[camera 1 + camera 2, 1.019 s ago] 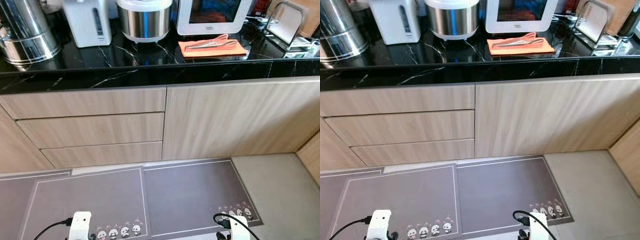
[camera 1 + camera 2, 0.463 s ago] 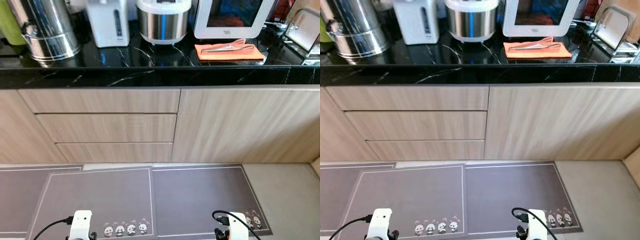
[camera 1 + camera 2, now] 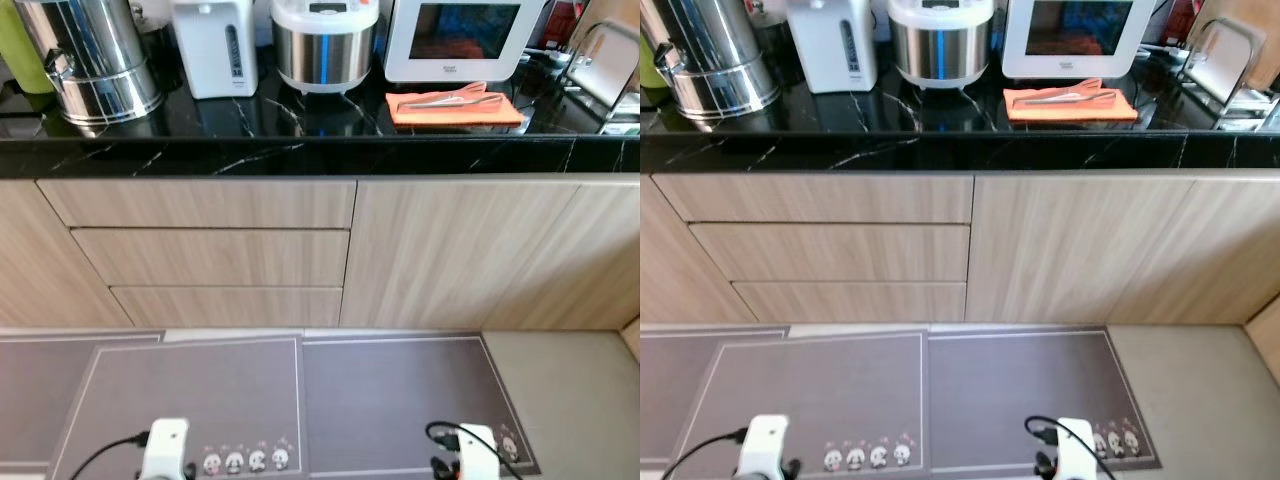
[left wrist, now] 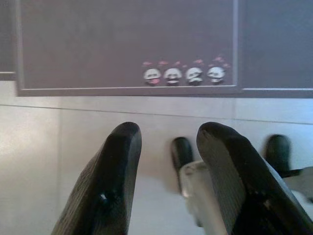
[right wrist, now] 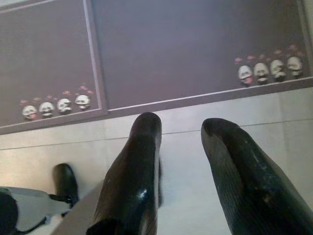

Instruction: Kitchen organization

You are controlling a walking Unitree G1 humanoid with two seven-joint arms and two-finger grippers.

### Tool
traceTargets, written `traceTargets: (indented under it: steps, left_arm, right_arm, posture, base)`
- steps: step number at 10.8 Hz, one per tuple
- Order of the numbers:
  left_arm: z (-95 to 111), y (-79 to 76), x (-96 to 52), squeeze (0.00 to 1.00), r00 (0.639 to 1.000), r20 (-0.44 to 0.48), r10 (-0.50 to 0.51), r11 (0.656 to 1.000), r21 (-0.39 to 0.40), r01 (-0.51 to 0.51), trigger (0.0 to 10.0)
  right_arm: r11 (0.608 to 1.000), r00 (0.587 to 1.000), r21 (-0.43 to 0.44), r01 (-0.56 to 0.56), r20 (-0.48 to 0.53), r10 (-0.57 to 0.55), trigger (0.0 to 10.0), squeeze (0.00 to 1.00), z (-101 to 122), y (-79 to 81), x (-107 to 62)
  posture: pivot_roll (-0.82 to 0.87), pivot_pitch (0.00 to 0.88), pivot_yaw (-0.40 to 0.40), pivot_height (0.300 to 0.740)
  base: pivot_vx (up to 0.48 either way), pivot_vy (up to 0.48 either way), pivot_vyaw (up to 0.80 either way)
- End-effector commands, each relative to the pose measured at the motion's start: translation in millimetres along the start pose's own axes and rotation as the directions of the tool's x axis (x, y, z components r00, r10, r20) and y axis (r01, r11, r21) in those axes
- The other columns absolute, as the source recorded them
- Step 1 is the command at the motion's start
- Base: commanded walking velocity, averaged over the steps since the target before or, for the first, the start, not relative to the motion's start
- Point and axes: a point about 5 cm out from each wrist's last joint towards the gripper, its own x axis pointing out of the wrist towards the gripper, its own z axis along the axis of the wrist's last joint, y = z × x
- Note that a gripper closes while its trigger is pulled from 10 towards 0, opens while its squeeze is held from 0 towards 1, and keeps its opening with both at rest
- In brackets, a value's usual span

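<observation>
Our view shifts slightly, counter things unmoved | tongs (image 3: 447, 98) lie on orange cloth (image 3: 456, 109) on black countertop (image 3: 300, 150) | left gripper (image 4: 168, 134), right gripper (image 5: 181, 127) hang over floor mats (image 3: 300, 400), fingers narrowly parted, holding nothing

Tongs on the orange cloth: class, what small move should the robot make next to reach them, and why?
Probably step closer to the counter. The tongs lie on the orange cloth far back, while both grippers, left gripper and right gripper, hang open over the floor mat.
</observation>
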Motion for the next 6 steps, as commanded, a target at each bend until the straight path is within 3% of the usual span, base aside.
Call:
traceTargets:
  steps: [1,4,6]
  left_arm:
    - [-3.1,4.5,-0.7,0.0,1.0,-0.012,0.02,1.0,-0.002,-0.02,10.0]
    - [-2.5,4.1,-0.6,0.0,1.0,-0.011,0.021,1.0,-0.004,-0.021,10.0]
    - [-2.8,4.3,-0.6,0.0,1.0,-0.011,0.024,1.0,-0.007,-0.024,10.0]
  right_arm:
    - [1.0,1.0,0.001,-0.007,0.003,0.007,10.0,0.0,-0.9,2.5,0.2]
    - [1.0,1.0,0.01,-0.006,0.006,0.006,10.0,0.0,-0.1,2.0,0.3]
    - [1.0,1.0,0.006,-0.007,-0.001,0.007,10.0,0.0,-0.5,1.7,0.2]
  posture:
    - [-0.05,0.0,-0.009,0.74]
    - [-0.05,0.0,-0.013,0.74]
    - [-0.05,0.0,-0.014,0.74]
  base:
    - [0.0,-0.368,0.0]
    - [0.0,-0.37,0.0]
    - [0.0,-0.338,-0.79]
